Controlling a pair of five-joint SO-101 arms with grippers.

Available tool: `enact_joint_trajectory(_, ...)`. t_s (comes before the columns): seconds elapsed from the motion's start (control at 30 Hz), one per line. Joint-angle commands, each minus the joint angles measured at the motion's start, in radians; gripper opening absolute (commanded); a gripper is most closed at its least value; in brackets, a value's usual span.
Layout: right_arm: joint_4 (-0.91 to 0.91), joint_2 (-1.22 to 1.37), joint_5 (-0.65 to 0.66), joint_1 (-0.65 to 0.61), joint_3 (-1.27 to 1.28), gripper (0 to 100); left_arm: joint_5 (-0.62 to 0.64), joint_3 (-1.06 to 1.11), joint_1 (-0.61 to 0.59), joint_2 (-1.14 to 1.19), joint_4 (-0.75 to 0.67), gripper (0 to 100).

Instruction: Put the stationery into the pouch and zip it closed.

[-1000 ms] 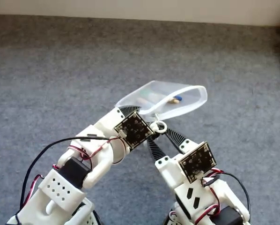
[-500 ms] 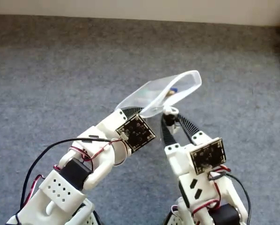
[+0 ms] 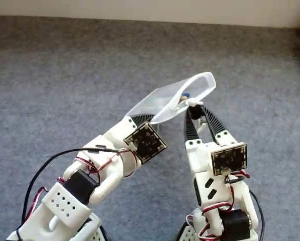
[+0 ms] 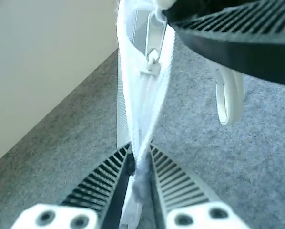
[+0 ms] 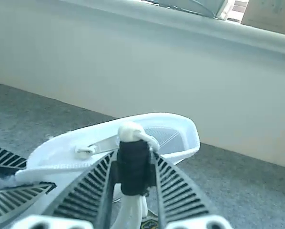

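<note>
Left gripper [image 4: 140, 160] is clamped tight on the pouch [image 3: 174, 96] at its near end, holding it above the grey carpet's [image 3: 64, 75] middle. Right gripper [image 5: 133, 160] pinches the zipper pull [image 5: 134, 167] near the pouch's far end.

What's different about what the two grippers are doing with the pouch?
The left gripper pinches the pouch's end edge, while the right gripper pinches the zip pull. The left gripper sits at the pouch's near corner; the right gripper is farther along its zip. Both are shut and hold the same pouch.
</note>
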Motion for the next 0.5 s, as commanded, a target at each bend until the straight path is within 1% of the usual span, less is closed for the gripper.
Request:
enact_joint_trajectory(0.0, -0.047, -0.008, -0.003, 0.048, -0.018, 0.5, 0.011, -0.007, -0.033, -0.012, 0.015, 1)
enact_joint_trajectory(0.33, -0.047, -0.007, -0.003, 0.050, -0.010, 0.5, 0.012, -0.010, -0.062, -0.013, 0.015, 1)
enact_joint_trajectory(0.47, -0.048, -0.007, -0.003, 0.050, -0.010, 0.5, 0.014, 0.005, -0.077, -0.085, 0.040, 1)
